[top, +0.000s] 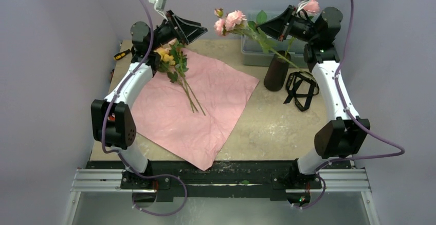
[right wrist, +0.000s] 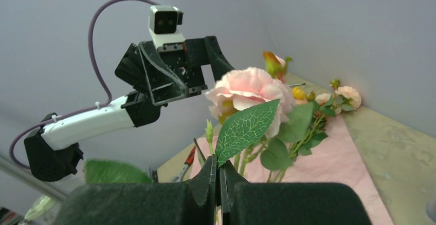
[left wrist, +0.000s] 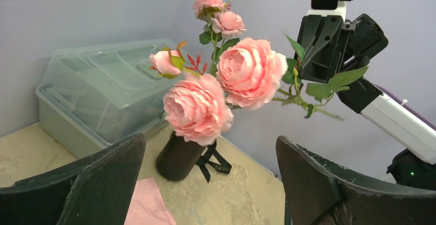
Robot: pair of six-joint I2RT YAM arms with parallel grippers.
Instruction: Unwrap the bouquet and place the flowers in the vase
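Observation:
The pale pink paper (top: 205,112) lies spread flat on the table. Some flowers (top: 172,63) with yellow blooms rest on its far left corner, their stems pointing toward me. My left gripper (top: 189,29) hangs open above them with nothing between its fingers (left wrist: 103,179). My right gripper (top: 268,28) is shut on the leafy stem of a peach-pink flower spray (top: 229,22), held in the air up and left of the dark vase (top: 276,72). In the right wrist view a green leaf (right wrist: 247,127) sticks out of the closed right gripper (right wrist: 218,164). I cannot tell whether the stem's end reaches the vase.
The black ribbon (top: 302,89) lies loose to the right of the vase. A translucent lidded plastic box (top: 254,50) stands behind it at the back. A tool with a yellow and black handle (top: 122,54) lies at the far left table edge.

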